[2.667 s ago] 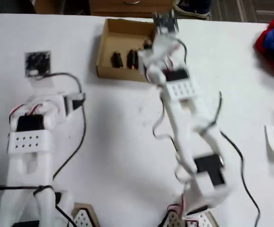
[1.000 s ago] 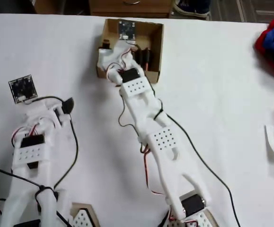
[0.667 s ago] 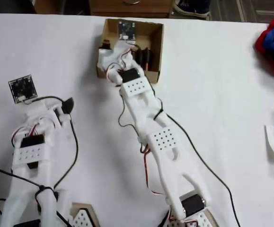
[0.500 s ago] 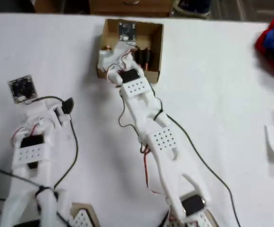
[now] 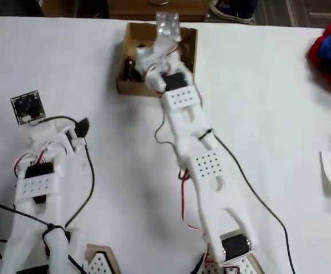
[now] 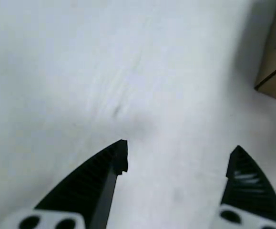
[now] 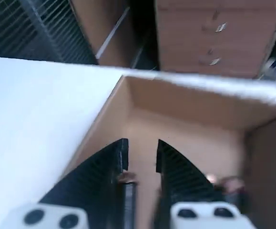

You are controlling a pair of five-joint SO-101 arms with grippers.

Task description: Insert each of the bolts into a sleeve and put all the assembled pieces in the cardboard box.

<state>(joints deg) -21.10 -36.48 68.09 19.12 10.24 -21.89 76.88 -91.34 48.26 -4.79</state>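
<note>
Right pincer (image 7: 141, 143): jaws narrowly apart, apparently empty, over cardboard box (image 5: 132, 87) at bench (image 5: 68, 51) far edge; assembled pieces (image 5: 130, 68) inside; risk: withdrawal snagging box wall, dragging it; Left pincer (image 6: 179, 145): wide open, empty.

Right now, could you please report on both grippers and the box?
Left gripper open, over table. Right gripper slightly open, empty, over box. Pieces in box. No obstruction seen.
</note>
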